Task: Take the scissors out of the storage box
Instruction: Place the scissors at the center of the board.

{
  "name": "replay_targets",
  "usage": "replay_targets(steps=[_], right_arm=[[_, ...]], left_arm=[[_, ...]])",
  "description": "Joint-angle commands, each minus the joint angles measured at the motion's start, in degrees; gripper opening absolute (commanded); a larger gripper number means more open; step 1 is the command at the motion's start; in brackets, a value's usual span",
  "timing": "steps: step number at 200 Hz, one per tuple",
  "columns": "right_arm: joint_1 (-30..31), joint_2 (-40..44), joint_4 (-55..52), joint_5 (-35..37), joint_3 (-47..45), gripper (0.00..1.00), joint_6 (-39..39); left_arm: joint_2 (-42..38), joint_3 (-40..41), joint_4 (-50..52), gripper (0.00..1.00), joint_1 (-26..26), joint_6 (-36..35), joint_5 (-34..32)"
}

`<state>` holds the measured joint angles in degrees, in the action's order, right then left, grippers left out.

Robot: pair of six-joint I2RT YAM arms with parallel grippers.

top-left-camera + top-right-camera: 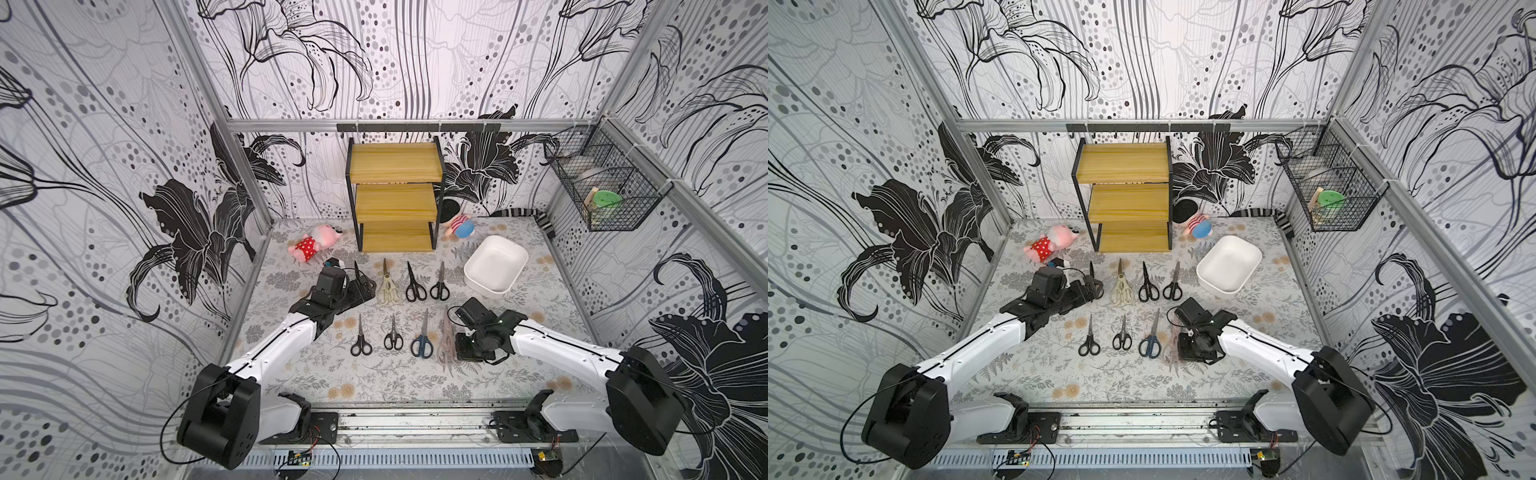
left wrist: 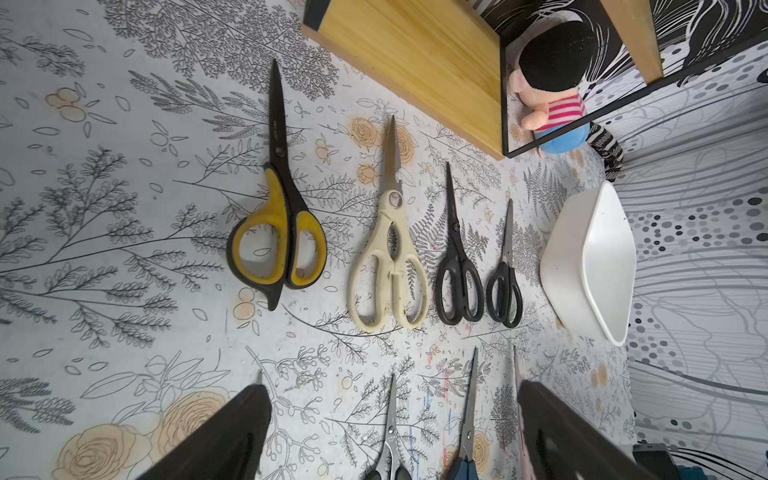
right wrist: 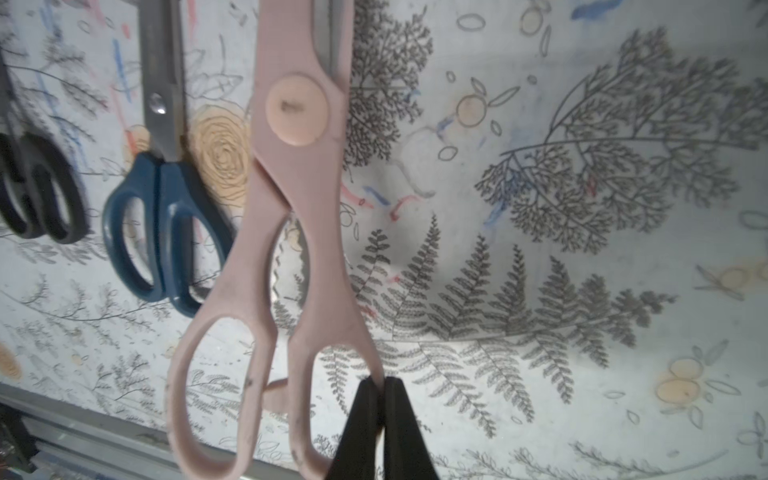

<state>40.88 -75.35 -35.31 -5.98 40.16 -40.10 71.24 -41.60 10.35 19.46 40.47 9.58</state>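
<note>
Scissors (image 1: 414, 282) all out of the box (image 1: 484, 286), last pair pinched in the right gripper (image 3: 380, 384).
The white box shows a bare bottom in both top views. Eight pairs lie outside it on the table (image 1: 374, 374). One row of four runs from a small black pair (image 2: 503, 282) beside the box to the yellow-and-black pair (image 2: 276, 232) farthest from it, and a second row of four lies a little farther from the box. In that second row the pink pair (image 3: 291, 174) is nearest the box. The right gripper is clamped on one of its handle loops; whether the pair lies flat cannot be told. The left gripper (image 2: 390, 386) is spread wide and empty over the row beside the box. The emptying looks done; what seems left is letting go of the pink pair.
</note>
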Motion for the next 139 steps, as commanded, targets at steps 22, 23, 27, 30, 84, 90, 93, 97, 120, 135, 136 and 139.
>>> replay_targets(steps=[22, 23, 27, 30, 84, 90, 93, 97, 120, 135, 136, 139], right_arm=[[0.60, -2.64, 1.74, 2.10, -1.40, 0.00, 0.19], [0.60, -2.67, 1.74, 2.15, -1.45, 0.00, 0.19], [0.60, -2.84, 1.61, 2.34, -1.43, 0.00, 0.23], [0.60, -2.93, 1.64, 2.41, -1.47, 0.00, 0.28], [0.69, -2.26, -1.07, 5.72, -1.15, 0.18, 0.80], [0.64, -1.56, -1.29, 5.97, -0.81, 0.20, 0.81], [0.68, -1.21, -1.38, 6.12, -0.65, 0.21, 0.80], [0.69, -0.70, -1.49, 6.30, -0.37, 0.22, 0.76], [0.63, 2.54, -2.98, 7.95, 2.47, 0.29, 0.79], [0.59, 4.64, -4.24, 12.22, 5.04, 0.30, 1.72], [0.60, 4.75, -4.28, 12.66, 5.20, 0.30, 1.75], [0.56, 5.10, -4.47, 13.97, 5.76, 0.31, 2.08]], left_arm=[[-2.39, 1.98, 0.50, 0.98, -0.18, 1.51, -4.93], [-2.36, 2.02, 0.48, 0.98, -0.20, 1.57, -4.93], [-2.42, 2.12, 0.46, 0.98, -0.21, 1.61, -4.99], [-2.43, 2.09, 0.43, 0.98, -0.16, 1.65, -5.01], [-1.67, 0.85, 0.79, 0.98, -0.23, 0.95, -5.78], [-1.65, 0.53, 0.94, 0.98, -0.29, 0.63, -6.10], [-1.65, 0.28, 1.11, 0.98, -0.28, 0.47, -6.25], [-1.61, 0.07, 1.35, 0.98, -0.29, 0.23, -6.47], [-1.48, -1.60, 2.35, 0.98, -0.72, -2.12, -8.27], [-1.69, -2.66, 2.89, 0.98, -1.57, -4.32, -10.27], [-1.66, -2.72, 2.95, 0.98, -1.69, -4.38, -10.41], [-1.70, -2.88, 2.98, 0.98, -1.98, -4.83, -10.95]])
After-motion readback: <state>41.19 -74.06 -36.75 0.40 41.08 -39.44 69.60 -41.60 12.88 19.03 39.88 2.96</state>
